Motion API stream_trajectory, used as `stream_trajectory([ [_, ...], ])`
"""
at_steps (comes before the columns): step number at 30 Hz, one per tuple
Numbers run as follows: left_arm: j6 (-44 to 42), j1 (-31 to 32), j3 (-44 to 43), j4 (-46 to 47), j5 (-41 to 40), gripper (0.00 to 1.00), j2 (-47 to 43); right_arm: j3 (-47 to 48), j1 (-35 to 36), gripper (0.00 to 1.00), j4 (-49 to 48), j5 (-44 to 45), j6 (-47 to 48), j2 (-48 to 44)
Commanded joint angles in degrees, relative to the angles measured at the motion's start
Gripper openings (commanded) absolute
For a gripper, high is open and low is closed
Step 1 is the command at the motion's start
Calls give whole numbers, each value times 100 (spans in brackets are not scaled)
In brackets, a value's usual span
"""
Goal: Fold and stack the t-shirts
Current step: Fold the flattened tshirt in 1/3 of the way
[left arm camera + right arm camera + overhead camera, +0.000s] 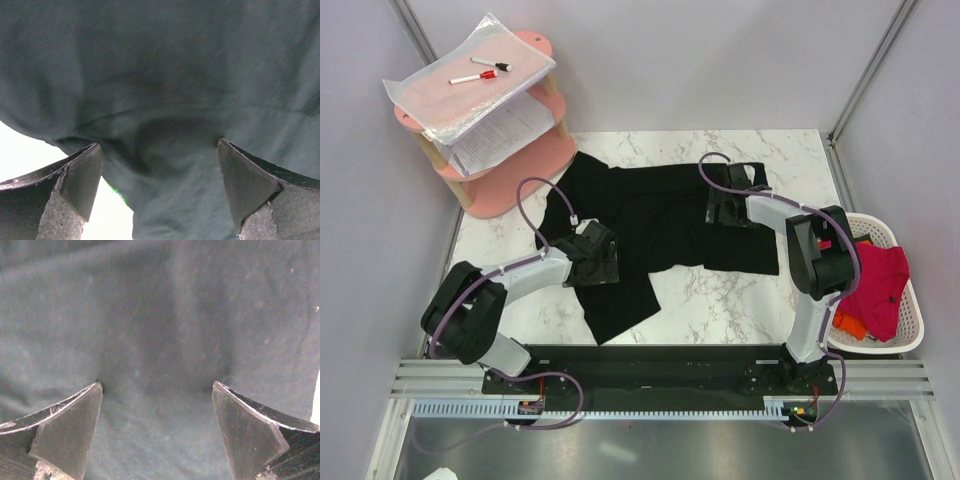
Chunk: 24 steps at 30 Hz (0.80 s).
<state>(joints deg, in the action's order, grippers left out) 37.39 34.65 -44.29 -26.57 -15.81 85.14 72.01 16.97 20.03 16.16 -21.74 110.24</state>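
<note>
A large black t-shirt (660, 225) lies spread and rumpled across the marble table. My left gripper (592, 255) is pressed down on its near left part, jaws wide open; in the left wrist view the black cloth (165, 100) bunches between the fingertips (82, 172) and bare white table shows at the lower left. My right gripper (730, 208) rests on the shirt's far right part, also open, with flat black cloth (160, 340) between its fingertips (235, 425). A red t-shirt (875, 280) and an orange one (848, 325) lie in the basket.
The white slatted basket (910, 335) stands off the table's right edge. A pink three-tier stand (505, 165) with papers and markers occupies the far left corner. Grey walls enclose the table on three sides.
</note>
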Motion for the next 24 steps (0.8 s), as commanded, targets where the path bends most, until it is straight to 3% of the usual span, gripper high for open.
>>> stream_trajectory([
  [1,-346,-99,-456,381,236,100,362,41,-264,98,-149,-8,-252,410],
  [6,-276,-414,-405,161,324,100,442,191,-466,98,27,71,-313,709],
  [13,-398,-741,26,29,306,100,-322,217,-476,98,1,-96,-261,657],
  [20,-522,-741,-62,-129,315,100,-542,130,-151,98,-25,-210,-6,-70],
  [24,-513,-662,-36,-112,605,100,-1095,-168,69,98,-52,-236,-6,-704],
])
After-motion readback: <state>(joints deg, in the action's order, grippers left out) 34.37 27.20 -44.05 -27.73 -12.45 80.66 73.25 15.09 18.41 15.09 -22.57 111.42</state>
